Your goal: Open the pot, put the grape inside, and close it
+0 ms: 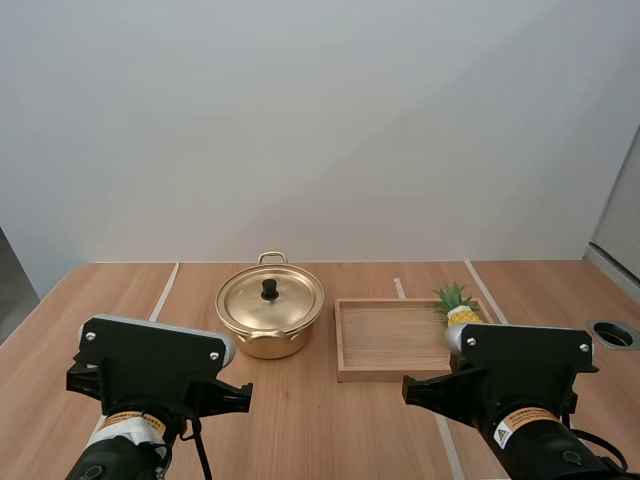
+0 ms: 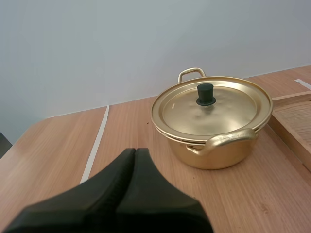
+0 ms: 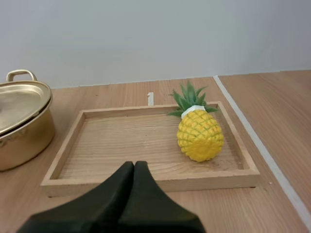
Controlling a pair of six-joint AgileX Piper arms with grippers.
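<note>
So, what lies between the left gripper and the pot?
Nothing: in the left wrist view, bare table runs from the shut left gripper to the pot.

My high camera sits behind and above both arm bases, looking forward and down across the table [image 1: 330, 430], with the pot [image 1: 285, 305] and the wooden tray [image 1: 390, 335] at middle distance. My left wrist camera rides low behind the left gripper [image 2: 135, 151], facing forward, close to the pot. My right wrist camera looks over the right gripper [image 3: 134, 164], close to the tray and the pineapple [image 3: 199, 135]. Both wrist views share the pot and a tray edge; the high view covers all of these.
</note>
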